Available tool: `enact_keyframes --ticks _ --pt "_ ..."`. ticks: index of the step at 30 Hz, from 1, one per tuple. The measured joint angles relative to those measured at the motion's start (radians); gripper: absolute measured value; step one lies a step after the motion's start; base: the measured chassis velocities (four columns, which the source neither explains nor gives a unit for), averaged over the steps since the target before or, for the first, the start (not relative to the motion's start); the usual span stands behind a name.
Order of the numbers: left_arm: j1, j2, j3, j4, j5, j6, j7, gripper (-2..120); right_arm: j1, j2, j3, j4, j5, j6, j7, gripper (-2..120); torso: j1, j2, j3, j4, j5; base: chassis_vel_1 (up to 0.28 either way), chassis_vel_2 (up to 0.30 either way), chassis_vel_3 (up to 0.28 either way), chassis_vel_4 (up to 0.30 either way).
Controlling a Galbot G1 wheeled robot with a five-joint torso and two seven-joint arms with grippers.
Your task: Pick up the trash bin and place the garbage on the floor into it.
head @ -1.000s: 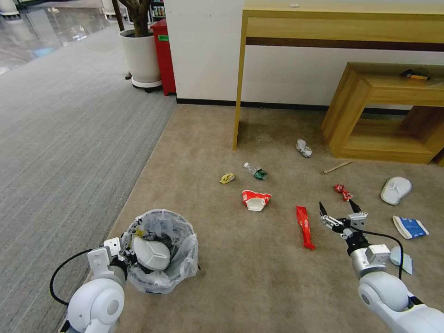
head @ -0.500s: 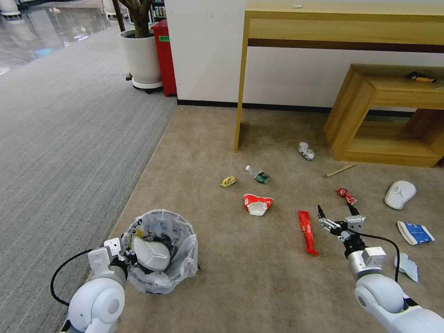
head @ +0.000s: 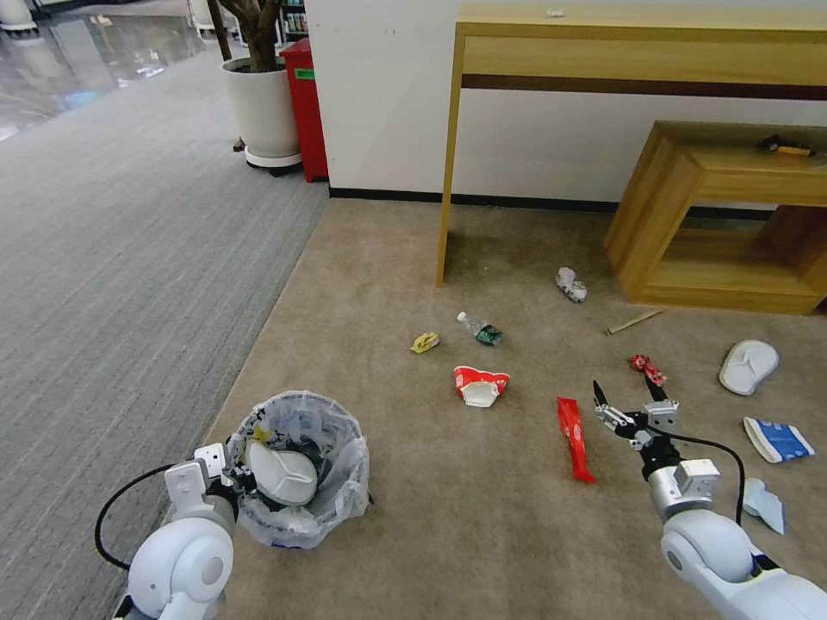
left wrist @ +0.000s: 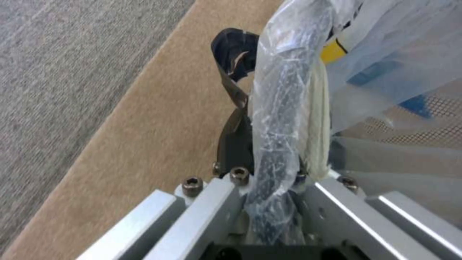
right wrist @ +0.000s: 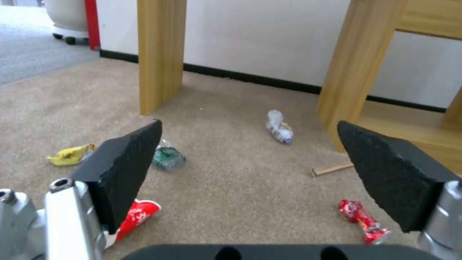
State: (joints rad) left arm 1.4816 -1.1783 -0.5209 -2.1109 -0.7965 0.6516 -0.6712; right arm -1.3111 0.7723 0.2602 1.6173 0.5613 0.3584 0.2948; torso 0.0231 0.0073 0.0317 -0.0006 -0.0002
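I have the left gripper (head: 226,469) at the near left of the head view, its jaws clamped on the rim of the small round dark trash bin (head: 301,469) with the crinkled clear plastic liner. In the left wrist view the bagged rim (left wrist: 279,144) runs straight between the jaws. The bin sits on the beige short-pile carpet floor (head: 448,517), close to its border with the grey striped carpet (head: 129,284). A white slipper (head: 280,474) lies inside the bin.

My right gripper (head: 627,398) hangs over the beige floor, jaws spread wide apart and holding nothing. It is just beside the long red wrapper (head: 573,437), which lies flat to its left, and near the small crumpled red piece (head: 647,368) ahead of it.

The rest of the garbage is scattered over the floor: a crushed red and white cup (head: 481,385), a small yellow scrap (head: 424,343), a small clear bottle with a green label (head: 480,329), a crumpled white can-like item (head: 571,285), a thin wooden stick (head: 633,322), a second white slipper (head: 748,366), a blue and white packet (head: 778,439) and a pale tissue (head: 764,504).

The tall wooden desk (head: 637,52) stands against the white wall (head: 388,95).
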Motion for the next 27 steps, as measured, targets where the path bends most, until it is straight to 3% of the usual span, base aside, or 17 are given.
enact_keyframes --ticks 8,16,27 --pt "0.005 0.0 0.0 -0.002 0.001 -0.001 0.0 0 -0.039 0.03 -0.026 -0.023 0.018 -0.018 0.061 100 0.0 0.0 0.0 -0.0001 0.0 -0.053 0.057 0.052 -0.049" --pt "0.008 0.004 -0.005 -0.007 0.001 -0.002 0.001 0 -0.086 0.029 -0.052 -0.081 0.081 -0.132 0.156 100 0.0 0.0 0.0 -0.0003 -0.0001 0.0 0.0 0.0 0.0" --pt "0.02 0.001 -0.008 -0.024 0.001 -0.003 0.001 0 -0.009 0.1 -0.156 -0.194 0.106 -0.2 0.189 100 0.0 0.0 0.0 -0.0001 0.0 0.0 0.0 0.0 0.0"
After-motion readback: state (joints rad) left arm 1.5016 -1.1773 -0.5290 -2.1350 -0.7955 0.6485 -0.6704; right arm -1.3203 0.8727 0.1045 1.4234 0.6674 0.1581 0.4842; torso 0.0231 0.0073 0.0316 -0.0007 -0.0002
